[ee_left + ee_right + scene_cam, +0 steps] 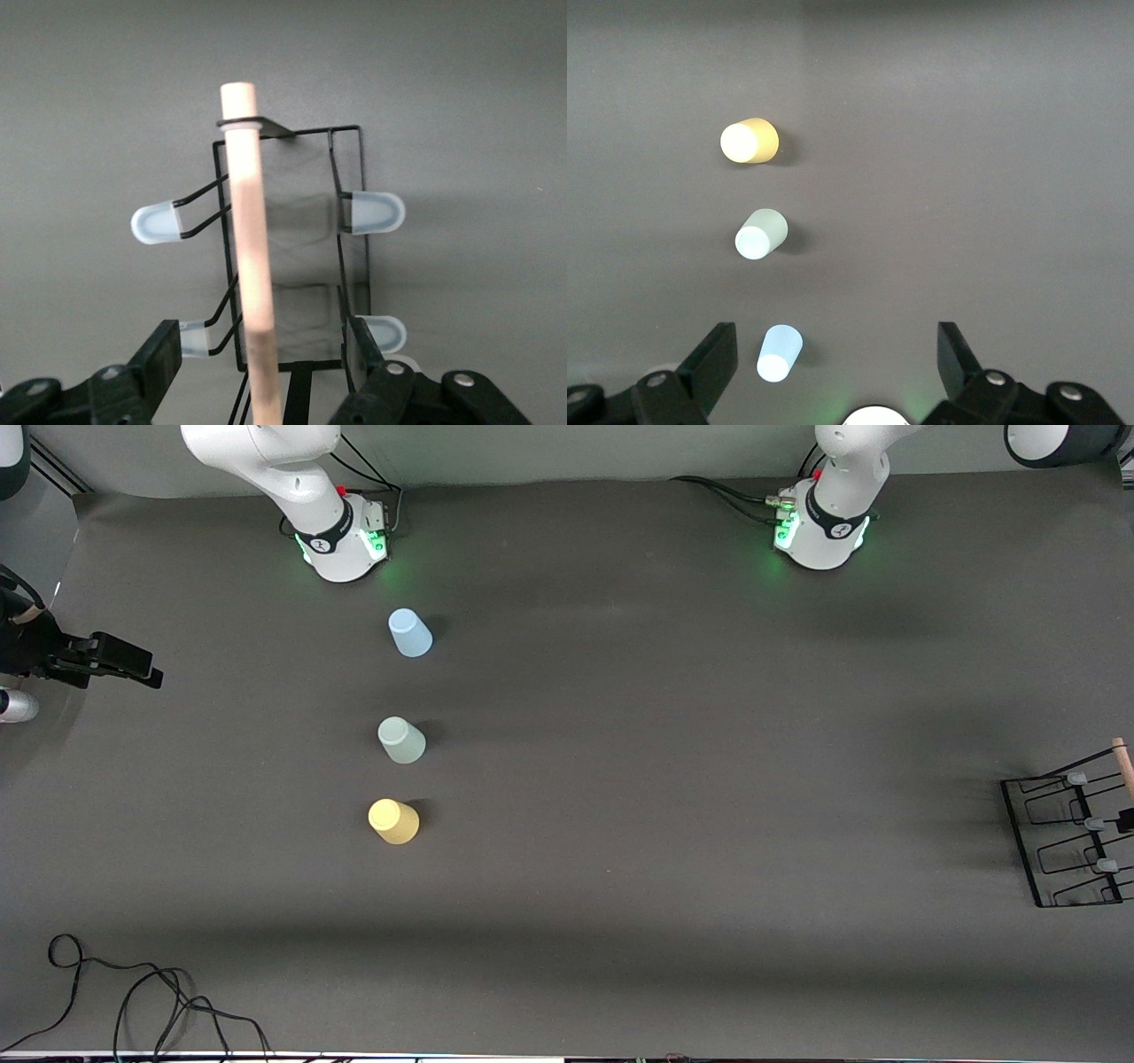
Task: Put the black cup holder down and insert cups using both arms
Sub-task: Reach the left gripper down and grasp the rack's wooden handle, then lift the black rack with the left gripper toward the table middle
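Black cup holder sits on the table at the left arm's end, its wooden rod handle running lengthwise between the left gripper's released jaws hanging directly above. The right gripper, jaws spread and empty, waits above the blue cup, green cup and yellow cup.

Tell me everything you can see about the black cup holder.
The cup holder is a rectangular black wire rack with a light wooden rod handle and wire pegs tipped pale grey-blue. It stands on the table at the left arm's end, partly cut off by the front view's edge, and holds no cups. The left gripper is over it, open, a finger on either side of the rod, not closed on it.
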`<action>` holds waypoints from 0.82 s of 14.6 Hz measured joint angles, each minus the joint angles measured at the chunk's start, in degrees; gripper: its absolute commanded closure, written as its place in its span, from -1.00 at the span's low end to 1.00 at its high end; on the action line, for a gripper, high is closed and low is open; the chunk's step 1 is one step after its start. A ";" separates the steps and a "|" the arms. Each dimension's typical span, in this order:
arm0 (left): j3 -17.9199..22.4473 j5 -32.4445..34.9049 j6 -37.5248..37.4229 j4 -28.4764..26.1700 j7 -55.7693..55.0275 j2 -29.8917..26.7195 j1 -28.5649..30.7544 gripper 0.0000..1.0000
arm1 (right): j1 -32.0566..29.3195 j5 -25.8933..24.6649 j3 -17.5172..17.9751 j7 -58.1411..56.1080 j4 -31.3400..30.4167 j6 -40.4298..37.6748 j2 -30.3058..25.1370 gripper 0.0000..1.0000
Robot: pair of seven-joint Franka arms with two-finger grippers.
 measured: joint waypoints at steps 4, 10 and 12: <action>0.19 0.00 0.00 -0.01 0.00 0.57 0.31 0.77 | 0.00 0.00 0.00 -0.01 0.00 0.00 0.00 -1.00; 0.00 0.02 -0.12 0.60 0.10 0.73 -0.17 1.00 | -0.02 0.00 0.00 -0.01 0.00 0.00 0.00 -1.00; -0.17 0.02 -0.31 1.58 0.11 0.52 -0.70 1.00 | -0.03 0.00 0.00 -0.01 0.00 0.00 0.00 -1.00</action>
